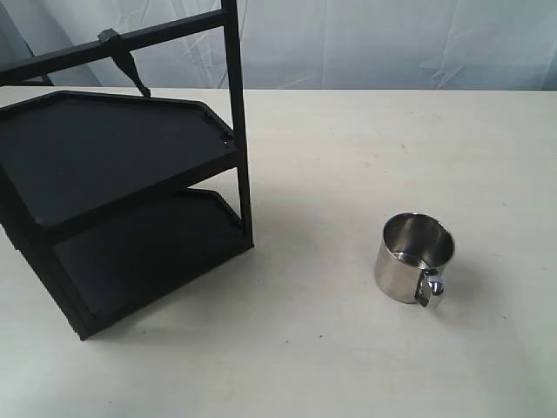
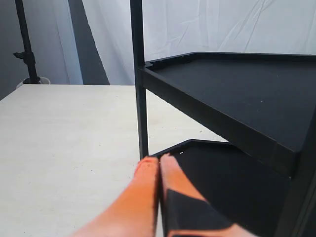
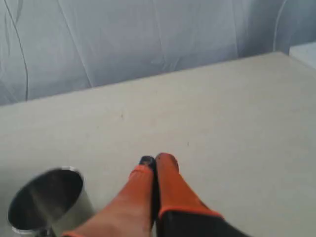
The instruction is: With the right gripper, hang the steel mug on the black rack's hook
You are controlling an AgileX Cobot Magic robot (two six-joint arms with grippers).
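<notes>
The steel mug [image 1: 414,258] stands upright on the cream table, right of centre, its looped handle turned toward the front; neither gripper shows in the exterior view. The black rack [image 1: 122,192] fills the left side, and the hook [image 1: 124,63] hangs from its top crossbar. In the right wrist view my right gripper [image 3: 155,162] is shut with nothing between its orange fingers, and the steel mug [image 3: 47,200] stands close beside it, apart from it. My left gripper [image 2: 158,160] is shut and empty, its tips near the black rack [image 2: 237,98] by the lower tray's corner and a post.
The cream table [image 1: 365,157] runs bare between rack and mug and on to the white curtain [image 1: 383,39] at the back. A dark tripod stand [image 2: 25,44] stands beyond the table's far edge in the left wrist view.
</notes>
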